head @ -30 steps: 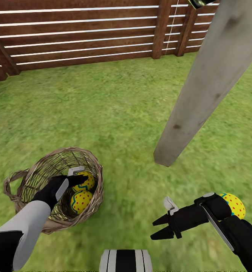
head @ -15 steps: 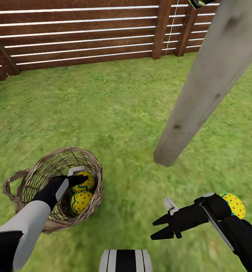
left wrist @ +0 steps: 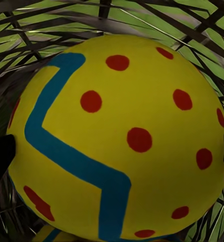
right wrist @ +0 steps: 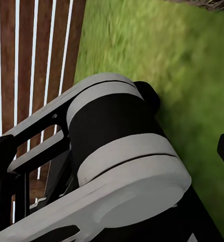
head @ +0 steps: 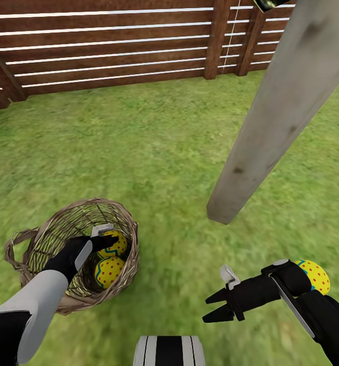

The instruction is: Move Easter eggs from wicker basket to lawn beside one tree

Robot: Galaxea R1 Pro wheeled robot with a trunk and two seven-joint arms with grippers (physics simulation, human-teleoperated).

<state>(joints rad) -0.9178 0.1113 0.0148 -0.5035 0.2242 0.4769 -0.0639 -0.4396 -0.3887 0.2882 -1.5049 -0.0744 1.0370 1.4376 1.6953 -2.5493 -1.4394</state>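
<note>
The wicker basket (head: 42, 239) sits on the lawn (head: 139, 147) at the lower left, with two Easter eggs inside. My left gripper (head: 108, 235) reaches into it, its fingers pressed against both sides of the upper egg (head: 117, 246) (left wrist: 117, 136). The second egg (head: 108, 271) lies just below it. A third egg (head: 315, 275) rests on the grass behind my right forearm, near the foot of the pale tree trunk (head: 271, 117). My right gripper (head: 206, 310) hangs open above the grass with nothing in it.
A brown slatted wooden fence (head: 113, 46) closes off the far side of the garden. The trunk leans across the right of the head view. My own base (head: 169, 351) (right wrist: 122, 166) is at the bottom centre. Open grass lies between the basket and the trunk.
</note>
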